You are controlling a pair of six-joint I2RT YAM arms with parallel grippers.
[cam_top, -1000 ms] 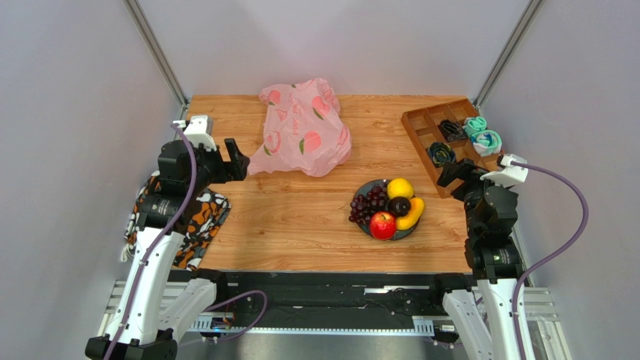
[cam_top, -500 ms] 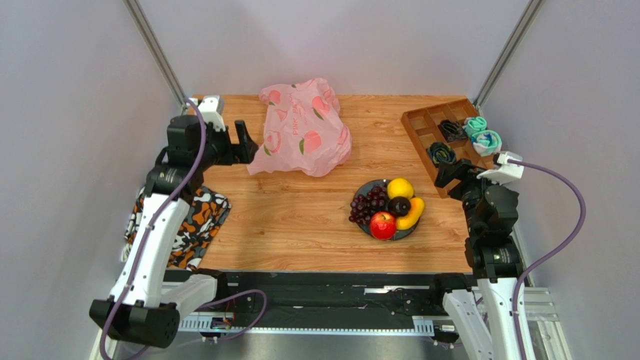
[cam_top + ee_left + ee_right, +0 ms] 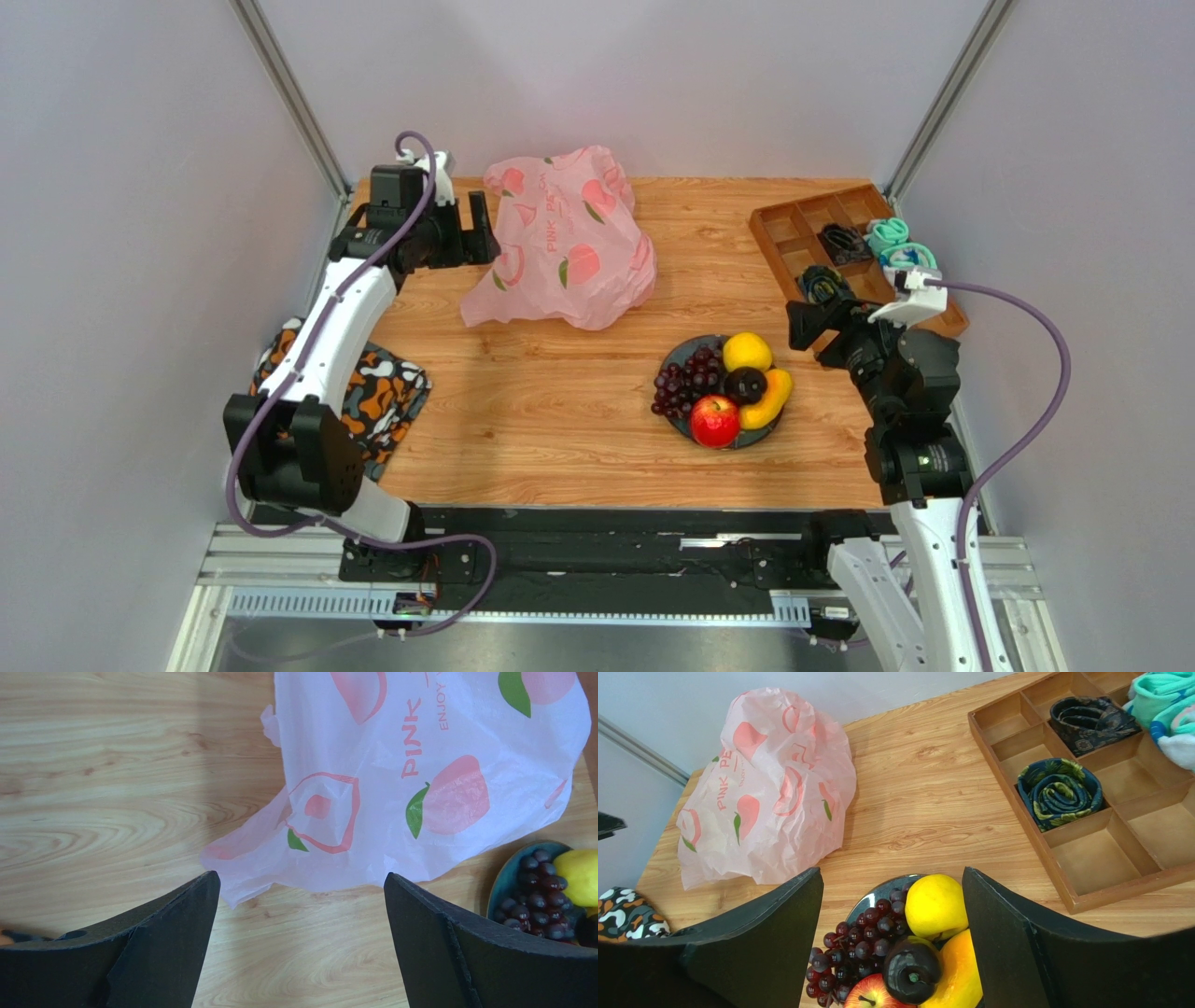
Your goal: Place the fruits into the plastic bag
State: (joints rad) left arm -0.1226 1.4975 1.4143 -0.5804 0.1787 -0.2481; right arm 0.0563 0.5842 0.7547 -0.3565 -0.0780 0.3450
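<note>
The bag (image 3: 568, 238) lies crumpled at the far side of the counter (image 3: 547, 378), left of the middle, with its peach print facing up. All the fruit sits on a dark plate (image 3: 758, 438) toward the near right, well apart from the bag. The grapes (image 3: 686, 380) are on the plate's left, the citrus (image 3: 746, 350) is at its far side, and the plum (image 3: 744, 384) is in the middle. The banana (image 3: 770, 399) curves along the right rim and the apple (image 3: 714, 419) is at the near edge. The left tool (image 3: 477, 231) hangs just beside the bag's left edge with its jaws spread wide and nothing between them. In its wrist view the bag's lower corner shows in the gap between the fingers; whether they touch the plastic cannot be told. The right tool (image 3: 802, 325) is just right of the plate, between it and a wooden tray (image 3: 773, 231), jaws apart and gripping nothing. Its wrist view looks down past the fingers onto the citrus and grapes. The tray stands at the far right and holds coiled bundles (image 3: 824, 287) in some compartments. A patterned cloth (image 3: 372, 406) lies at the counter's near left edge, under the left arm.
</note>
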